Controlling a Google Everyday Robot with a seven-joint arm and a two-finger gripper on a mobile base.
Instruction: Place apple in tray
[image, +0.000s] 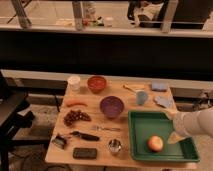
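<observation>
The orange-red apple (155, 144) lies on the floor of the dark green tray (142, 122), in its front half, at the table's front right. My gripper (173, 136) hangs at the end of the white arm coming in from the right. It is over the tray's right side, just right of the apple and apart from it. Nothing is seen in the gripper.
Left of the tray stand a purple bowl (111, 106), a small metal cup (115, 146), a fork (107, 128) and a black tool (82, 135). Further left lie grapes (76, 117) and a carrot (76, 103). At the back are a red bowl (96, 83), a white cup (74, 82) and a blue cup (142, 97).
</observation>
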